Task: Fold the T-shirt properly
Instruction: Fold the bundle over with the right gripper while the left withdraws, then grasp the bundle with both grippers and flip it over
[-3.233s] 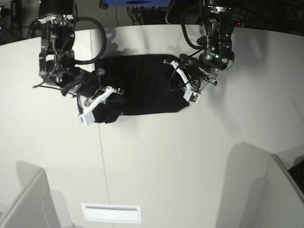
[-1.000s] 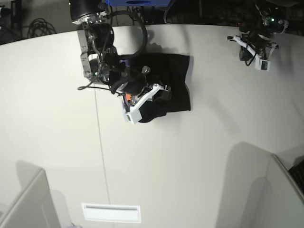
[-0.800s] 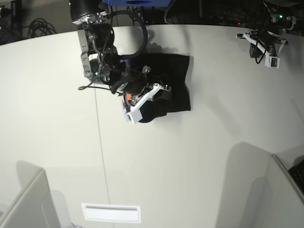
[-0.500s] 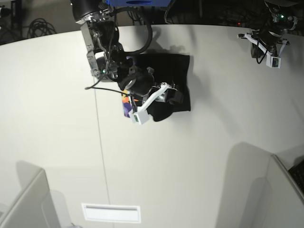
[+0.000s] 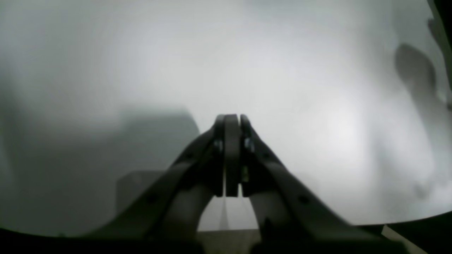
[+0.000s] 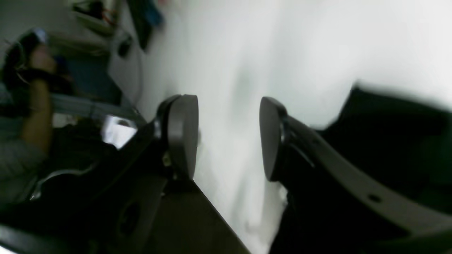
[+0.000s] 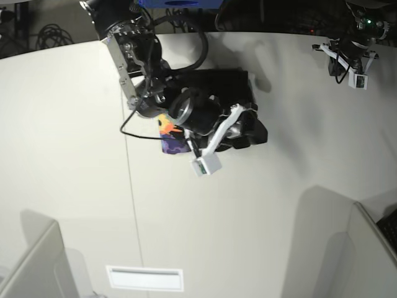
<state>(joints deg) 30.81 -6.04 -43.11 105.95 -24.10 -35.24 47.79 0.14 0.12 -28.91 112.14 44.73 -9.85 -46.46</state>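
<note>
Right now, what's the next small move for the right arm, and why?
Probably close the right gripper at the T-shirt: its jaws stand open with only table between them, so the fold looks released. The left gripper is shut, parked away.

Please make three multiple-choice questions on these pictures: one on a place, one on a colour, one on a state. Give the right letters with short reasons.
1. Relative to the large black cloth T-shirt, the left gripper is:
A) on it
B) apart, over bare white table
C) under it

2. The print showing at the T-shirt's edge is:
A) green
B) grey
C) orange-yellow and purple

3. The right gripper is:
A) open
B) shut on cloth
C) shut, empty

Answers: 1B, only table lies below it; 2C, the base view shows those colours; 3A, white table shows between its pads.
</note>
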